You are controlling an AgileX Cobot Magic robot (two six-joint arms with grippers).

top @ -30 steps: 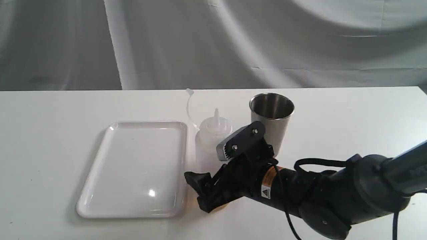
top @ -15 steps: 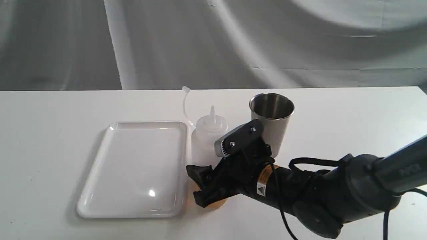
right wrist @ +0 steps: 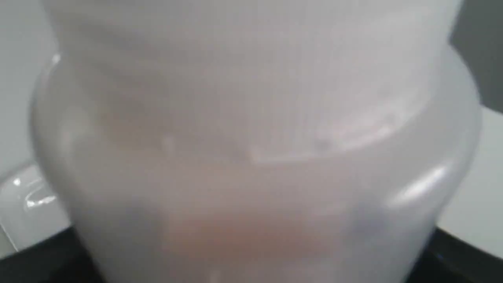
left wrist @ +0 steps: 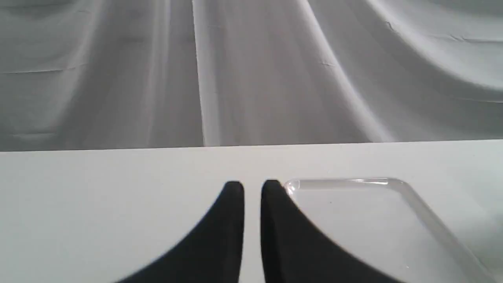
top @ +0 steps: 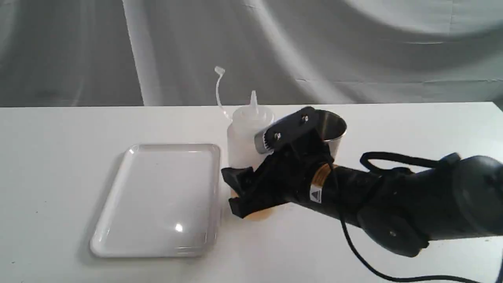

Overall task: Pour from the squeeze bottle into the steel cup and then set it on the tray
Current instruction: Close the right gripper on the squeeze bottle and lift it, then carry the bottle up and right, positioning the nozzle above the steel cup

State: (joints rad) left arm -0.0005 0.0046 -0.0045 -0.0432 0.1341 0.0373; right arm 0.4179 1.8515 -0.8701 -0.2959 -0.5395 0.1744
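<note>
Squeeze bottle was upright, lifted off the table, just beside the long edge of the tray, pinched by the right gripper. Behind everything hung a grey cloth, and the tray lay flat on a white table. The right arm, dark and bulky, reached in from the side away from the tray. Its two fingers were spread to the width of the bottle's lower body and pressed against it, one on the flank turned from the tray, the other lower and nearer the tray. An amber patch showed beneath them; the bottle's base was clear of the table. In the right wrist view the bottle's whitish wall filled almost the whole picture, blurred, with an amber tint low down and a corner of the tray beside it. The left gripper was well away from the tray, its black fingers drawn almost together with only a narrow slit between them and nothing in it. The steel cup stood beyond the bottle from the tray, partly hidden behind the right gripper. A black cable trailed from the right arm. A yellow-orange label with a triangle sign wrapped the wrist; its writing was too small to read. The bottle's cap hung on its thin strap, curving up on the tray side, higher than the nozzle.
</note>
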